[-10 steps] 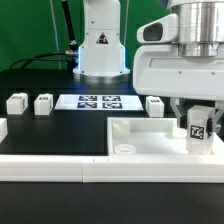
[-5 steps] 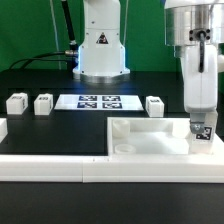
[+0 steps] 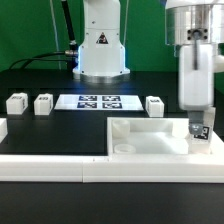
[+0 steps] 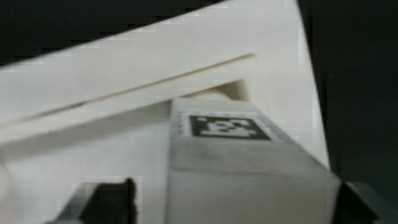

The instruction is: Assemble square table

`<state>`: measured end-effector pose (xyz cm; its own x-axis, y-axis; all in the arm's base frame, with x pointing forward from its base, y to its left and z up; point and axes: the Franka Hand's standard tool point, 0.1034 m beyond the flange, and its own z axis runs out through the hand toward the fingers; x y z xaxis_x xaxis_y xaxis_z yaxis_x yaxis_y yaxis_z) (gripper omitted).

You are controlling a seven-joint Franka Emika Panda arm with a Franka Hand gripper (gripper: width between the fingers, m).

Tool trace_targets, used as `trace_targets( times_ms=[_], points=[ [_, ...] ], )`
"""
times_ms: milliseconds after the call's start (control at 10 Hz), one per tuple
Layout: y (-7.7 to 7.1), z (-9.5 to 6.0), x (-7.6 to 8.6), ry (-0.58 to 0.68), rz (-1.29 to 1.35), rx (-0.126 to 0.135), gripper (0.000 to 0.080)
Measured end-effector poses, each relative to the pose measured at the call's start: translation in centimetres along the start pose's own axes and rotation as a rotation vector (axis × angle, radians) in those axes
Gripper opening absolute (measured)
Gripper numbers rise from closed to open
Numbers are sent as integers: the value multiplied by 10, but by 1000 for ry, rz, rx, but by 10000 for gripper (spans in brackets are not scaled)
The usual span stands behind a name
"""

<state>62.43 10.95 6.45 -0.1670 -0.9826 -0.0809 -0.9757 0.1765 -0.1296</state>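
Note:
The white square tabletop (image 3: 150,140) lies upside down at the front right, its raised rim up. My gripper (image 3: 199,120) is opening around a white tagged leg (image 3: 200,130) that stands upright in the tabletop's right corner, low against the rim. In the wrist view the leg (image 4: 228,127) only partly fills the space between my dark fingers (image 4: 107,200), with the tabletop's rim (image 4: 125,90) behind it. Three more legs stand on the black table: two at the exterior view's left (image 3: 15,102) (image 3: 43,103) and one behind the tabletop (image 3: 154,105).
The marker board (image 3: 98,101) lies flat at the middle back. A long white border rail (image 3: 90,165) runs along the front edge. The robot base (image 3: 100,45) stands at the back.
My gripper has turned with the leg in the tabletop's right corner. In the last half second it has barely shifted.

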Motion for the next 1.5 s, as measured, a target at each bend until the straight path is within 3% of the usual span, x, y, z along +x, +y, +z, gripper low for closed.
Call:
trace_targets(
  times_ms=[100,200,600,900,1100,1300,1500],
  points=[
    [-1,-1,-1,-1,-114,2,588],
    [-2,-5,-4,-3,-262,7,637],
    [0,-6,-6,2,-553,5,648],
    [-7,-2,-5,47,-1017,37,648],
    [-8,0,-3,62,-1145,34,648],
    [-8,1,-3,61,-1114,35,626],
    [-8,1,-2,61,-1024,36,323]
  ],
)
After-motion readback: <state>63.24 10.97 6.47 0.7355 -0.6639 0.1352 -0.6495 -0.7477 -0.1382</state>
